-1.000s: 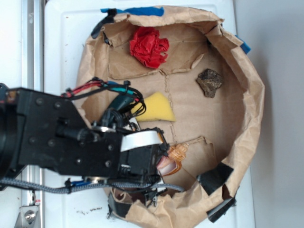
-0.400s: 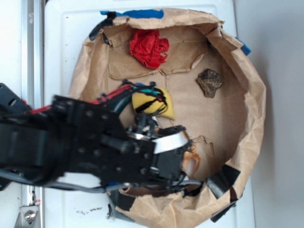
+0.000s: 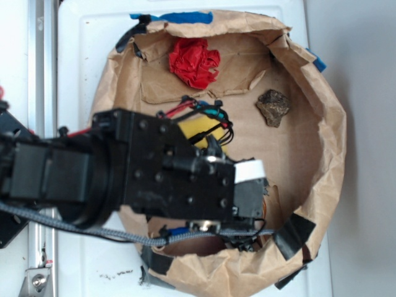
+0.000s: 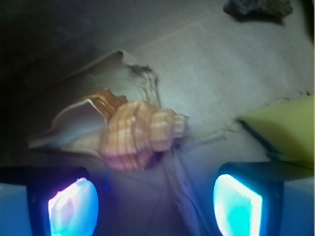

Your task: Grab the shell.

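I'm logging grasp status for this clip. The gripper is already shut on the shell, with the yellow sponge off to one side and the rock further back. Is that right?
Not quite. The gripper is open, not shut on the shell: in the wrist view both fingers stand apart, with the shell lying on the paper beyond them, untouched. The rest holds: the yellow sponge is off to one side and the rock further back.

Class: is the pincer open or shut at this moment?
Open: in the wrist view the pincer shows both pads wide apart, the shell lying untouched beyond them.
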You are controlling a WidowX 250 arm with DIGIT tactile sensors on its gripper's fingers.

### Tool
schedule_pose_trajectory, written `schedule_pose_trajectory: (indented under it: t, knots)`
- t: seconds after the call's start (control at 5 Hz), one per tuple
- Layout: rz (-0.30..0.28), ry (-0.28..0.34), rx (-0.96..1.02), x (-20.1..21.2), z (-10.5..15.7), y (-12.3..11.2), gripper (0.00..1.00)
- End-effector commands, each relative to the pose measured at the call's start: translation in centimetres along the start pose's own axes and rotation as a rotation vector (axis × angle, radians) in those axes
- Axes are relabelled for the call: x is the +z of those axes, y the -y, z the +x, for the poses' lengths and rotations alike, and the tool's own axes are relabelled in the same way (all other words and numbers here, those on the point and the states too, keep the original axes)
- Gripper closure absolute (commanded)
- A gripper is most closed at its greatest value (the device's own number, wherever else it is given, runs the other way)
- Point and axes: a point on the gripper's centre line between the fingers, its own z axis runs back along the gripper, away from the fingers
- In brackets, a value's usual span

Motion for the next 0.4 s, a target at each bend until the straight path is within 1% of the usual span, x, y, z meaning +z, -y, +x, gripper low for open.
schedule_pose_trajectory:
  t: [0.0,0.2]
  knots:
    - [-0.039,0.026,0.084,4.35,2.18,-0.20,0.00]
    - [-0.017,-0.020,0.143,4.59,2.70,0.15,0.00]
